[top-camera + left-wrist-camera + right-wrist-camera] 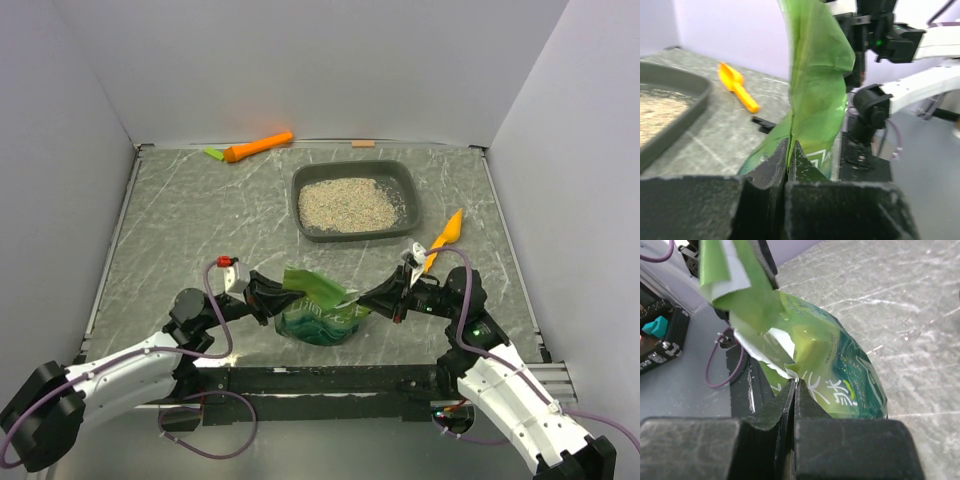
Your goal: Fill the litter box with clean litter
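Spotted the litter box up at one o'clock on the bench, lying flat and well apart from both claws. Counted a speckled beige layer of litter already across most of its floor, with a dark rim bare around it. Found the green bag down at six o'clock, slumped upright near the bench's near edge, with its top torn open.

Pinched its left flap with the left claw, pressed together on the thin film. Clamped its right edge with the right claw, likewise pressed together, with only film in the bite. Noted the orange scoop at three o'clock, just off the box's near right corner and untouched. Noted a toy carrot at eleven by the far edge.

Judged the bag soft, crinkly and glossy, likely to slip or rip further at the torn mouth if hauled by the flaps alone, with the weight sagging low among the grains. Reckoned a hold lower on the side seams, or under the base, safer for tipping. Judged the litter loose and quick to run, prone to spill over the low sloped sides. Judged the box stiff and light, liable to slide if bumped.
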Robot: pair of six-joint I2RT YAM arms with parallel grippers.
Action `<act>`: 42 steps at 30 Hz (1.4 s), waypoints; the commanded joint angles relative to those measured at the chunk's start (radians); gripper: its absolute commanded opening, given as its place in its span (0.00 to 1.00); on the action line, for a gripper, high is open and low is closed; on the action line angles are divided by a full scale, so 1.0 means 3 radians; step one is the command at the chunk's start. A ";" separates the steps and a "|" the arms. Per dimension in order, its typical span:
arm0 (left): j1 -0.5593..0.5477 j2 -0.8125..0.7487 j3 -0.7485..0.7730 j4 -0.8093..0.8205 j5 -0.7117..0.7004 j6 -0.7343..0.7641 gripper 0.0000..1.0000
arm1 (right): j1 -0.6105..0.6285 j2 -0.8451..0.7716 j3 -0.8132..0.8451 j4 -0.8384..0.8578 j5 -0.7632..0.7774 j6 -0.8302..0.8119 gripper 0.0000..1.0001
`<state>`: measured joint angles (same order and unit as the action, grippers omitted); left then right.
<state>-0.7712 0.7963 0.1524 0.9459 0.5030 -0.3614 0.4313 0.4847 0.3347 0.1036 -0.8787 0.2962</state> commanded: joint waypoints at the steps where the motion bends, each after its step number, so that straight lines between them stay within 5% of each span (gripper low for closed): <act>1: -0.0001 0.0147 0.0197 0.0309 0.0410 -0.0339 0.01 | -0.0016 -0.0036 0.0152 -0.0257 0.0264 0.0234 0.00; 6: -0.0001 -0.0122 0.0381 -0.0817 0.0074 -0.0544 0.01 | -0.0016 0.0123 0.0357 -0.0851 0.0286 0.0388 0.00; 16: -0.0001 -0.1544 0.0392 -0.2692 -0.0996 -0.1080 0.01 | -0.0021 0.0087 0.0321 -0.1240 -0.0047 0.0735 0.00; 28: 0.0004 -0.1330 0.0377 -0.3143 -0.0797 -0.1913 0.01 | -0.0016 0.0644 -0.0021 -0.0836 -0.0481 0.1451 0.00; 42: 0.0004 -0.1304 0.0397 -0.4001 -0.0133 -0.2487 0.01 | -0.0016 0.1345 0.0168 -0.1557 -0.0435 0.1125 0.00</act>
<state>-0.7818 0.4000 0.2642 -0.0895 0.3878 -1.0809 0.4294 0.8410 0.3702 -0.2241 -1.0519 0.6979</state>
